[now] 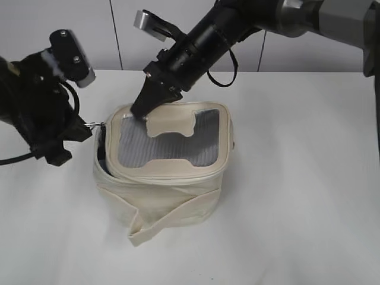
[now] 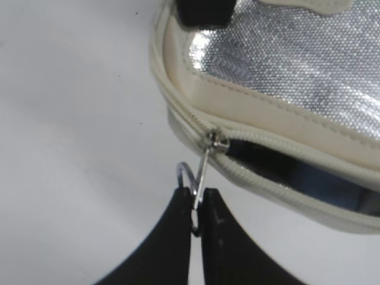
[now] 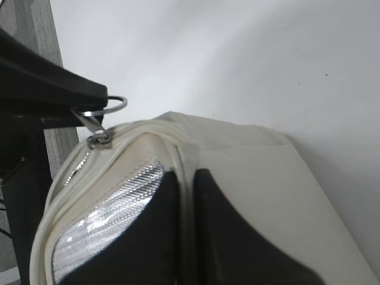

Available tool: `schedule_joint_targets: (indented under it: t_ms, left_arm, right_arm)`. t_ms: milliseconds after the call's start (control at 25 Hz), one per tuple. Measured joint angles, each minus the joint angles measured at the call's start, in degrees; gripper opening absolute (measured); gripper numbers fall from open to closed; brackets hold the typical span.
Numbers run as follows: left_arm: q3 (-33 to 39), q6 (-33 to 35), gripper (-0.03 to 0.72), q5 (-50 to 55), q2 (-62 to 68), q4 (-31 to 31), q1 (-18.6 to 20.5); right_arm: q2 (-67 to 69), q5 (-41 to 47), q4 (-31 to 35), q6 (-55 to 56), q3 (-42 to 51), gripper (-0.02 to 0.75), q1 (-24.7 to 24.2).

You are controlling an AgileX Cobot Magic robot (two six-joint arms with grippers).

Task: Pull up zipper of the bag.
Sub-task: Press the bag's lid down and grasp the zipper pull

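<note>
The cream bag (image 1: pixel 172 196) stands mid-table with its silvery ribbed lid (image 1: pixel 169 142) up. The cream zipper (image 2: pixel 279 184) circles the lid rim and gapes open along the near left side. A silver slider (image 2: pixel 217 141) sits at the lid's left corner. My left gripper (image 2: pixel 198 199) is shut on its metal ring pull (image 2: pixel 191 178), left of the bag (image 1: pixel 89 126). My right gripper (image 3: pixel 187 178) is shut on the lid's cream rim at the far left corner (image 1: pixel 142 113). The slider and ring also show in the right wrist view (image 3: pixel 101 139). A second slider is not visible.
The bag's flat cream strap (image 1: pixel 160 222) lies folded against its front and reaches toward the table's front. The white table (image 1: pixel 297 208) extends right of the bag. A grey wall (image 1: pixel 249 53) runs behind the table.
</note>
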Motion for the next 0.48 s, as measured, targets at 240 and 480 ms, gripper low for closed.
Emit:
schedule_joint_targets:
  t_ms: [240, 480]
  left_arm:
    - [8.34, -1.61, 0.020, -8.02, -4.93, -0.59, -4.43]
    - [12.30, -2.73, 0.027, -7.62, -6.26, -4.52, -6.26]
  right_arm:
    - [0.00, 0.08, -0.27, 0.84, 0.18, 0.046, 0.14]
    - [0.00, 0.13, -0.88, 2.10, 0.29, 0.046, 0.14]
